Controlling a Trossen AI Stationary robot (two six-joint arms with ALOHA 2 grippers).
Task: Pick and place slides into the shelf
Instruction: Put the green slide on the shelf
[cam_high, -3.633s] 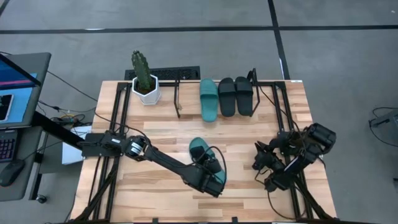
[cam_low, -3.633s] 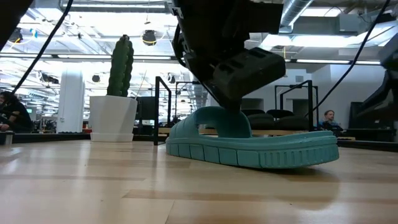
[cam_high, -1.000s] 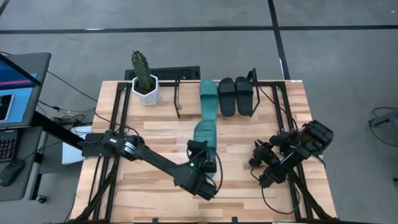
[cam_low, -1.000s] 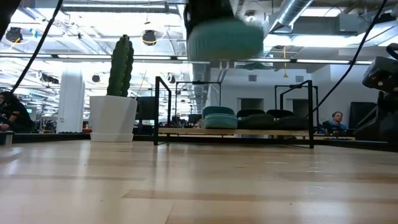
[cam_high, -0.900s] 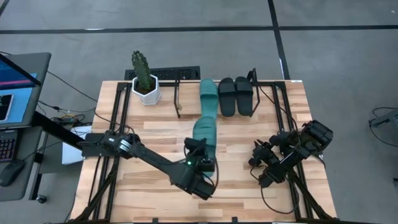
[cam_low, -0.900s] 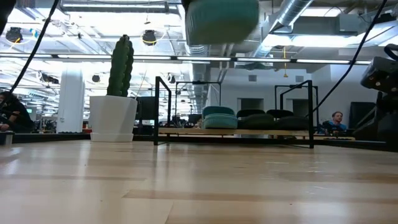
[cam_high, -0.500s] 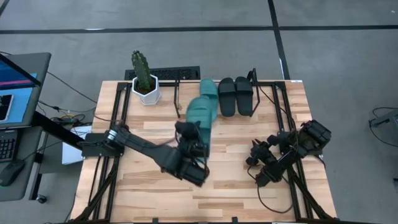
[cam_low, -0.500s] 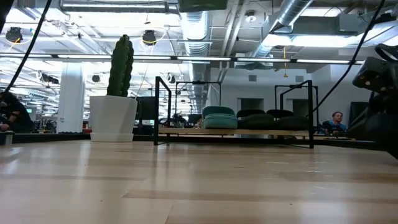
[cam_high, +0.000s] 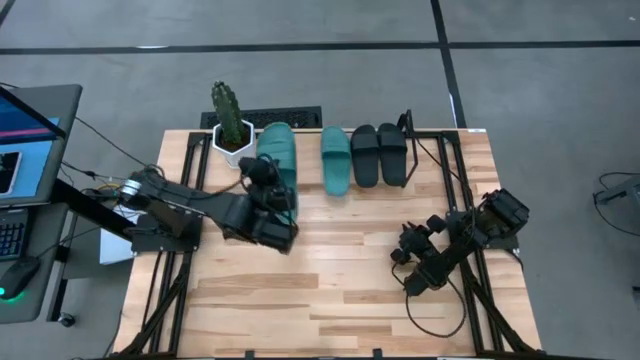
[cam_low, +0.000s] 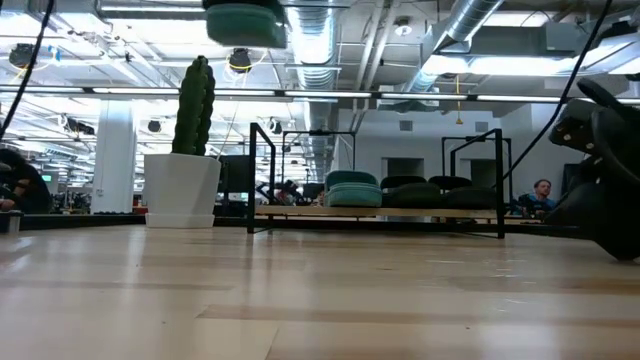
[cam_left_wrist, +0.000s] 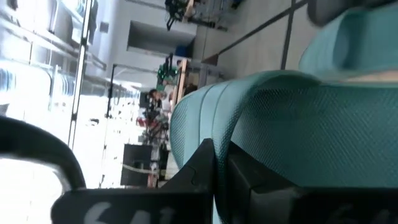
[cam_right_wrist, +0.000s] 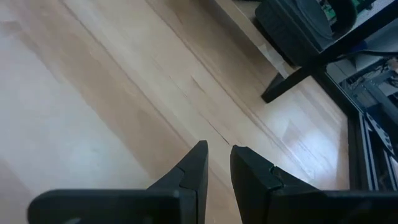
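Note:
My left gripper (cam_high: 268, 200) is shut on a teal slide (cam_high: 276, 152), held high over the table's far left, beside the cactus pot. The slide also shows at the top of the low view (cam_low: 245, 20) and fills the left wrist view (cam_left_wrist: 292, 124). The black shelf (cam_low: 375, 212) stands at the far edge. On it lie one teal slide (cam_high: 336, 160) and two black slides (cam_high: 365, 155) (cam_high: 392, 153), soles down. My right gripper (cam_high: 405, 272) waits slightly open and empty over the table's right side; it also shows in the right wrist view (cam_right_wrist: 216, 163). My left gripper holds the teal slide by the edge of its strap, pinched between the two fingers (cam_left_wrist: 205, 171). The fingers come level from the table's near side and lie along the slide. The slide is lifted clear, roughly level, its free end toward the far edge.
A white pot with a tall cactus (cam_high: 232, 125) stands at the far left, right beside the lifted slide. The shelf's upright end bracket (cam_low: 262, 175) rises next to it. Bare wooden table (cam_high: 330, 280) lies in the middle and at the near side.
My left gripper has carried the teal slide up and toward the table's far left, from the middle of the table to beside the cactus, over the shelf's left part. The slide has stayed lifted and roughly level.

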